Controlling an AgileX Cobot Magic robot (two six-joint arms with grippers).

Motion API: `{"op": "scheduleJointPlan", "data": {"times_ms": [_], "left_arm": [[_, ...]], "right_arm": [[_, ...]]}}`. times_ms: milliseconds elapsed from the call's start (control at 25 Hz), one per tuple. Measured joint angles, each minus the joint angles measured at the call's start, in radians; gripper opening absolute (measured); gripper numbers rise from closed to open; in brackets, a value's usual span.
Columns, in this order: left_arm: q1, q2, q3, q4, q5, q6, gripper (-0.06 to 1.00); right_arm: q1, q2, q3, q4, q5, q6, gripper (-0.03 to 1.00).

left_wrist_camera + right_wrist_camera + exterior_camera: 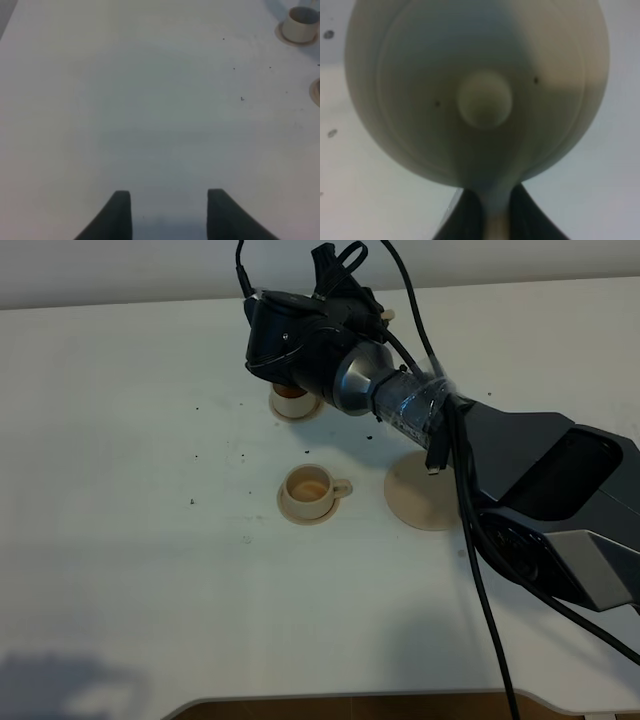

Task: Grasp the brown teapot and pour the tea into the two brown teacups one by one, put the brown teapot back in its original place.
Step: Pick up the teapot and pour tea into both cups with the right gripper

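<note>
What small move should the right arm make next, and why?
Probably level the teapot by the far cup: the right gripper is shut on its handle, both this cup and the near cup seem to hold brown tea, and the wide saucer lies bare.

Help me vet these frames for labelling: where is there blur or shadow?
Right wrist view: the brown teapot fills the frame, out of focus, partly shaded. Left wrist view: even light, teacup slightly soft. Exterior high view: sharp, faint shadow on the table at lower left.
</note>
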Motion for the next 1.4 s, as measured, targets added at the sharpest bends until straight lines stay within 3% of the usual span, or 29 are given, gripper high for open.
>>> {"op": "scheduleJointPlan", "data": {"times_ms": [1400], "left_arm": [[0.000, 0.000, 0.000, 0.033, 0.000, 0.000, 0.37]], "right_arm": [[0.000, 0.000, 0.000, -0.052, -0.044, -0.116, 0.12]]}}
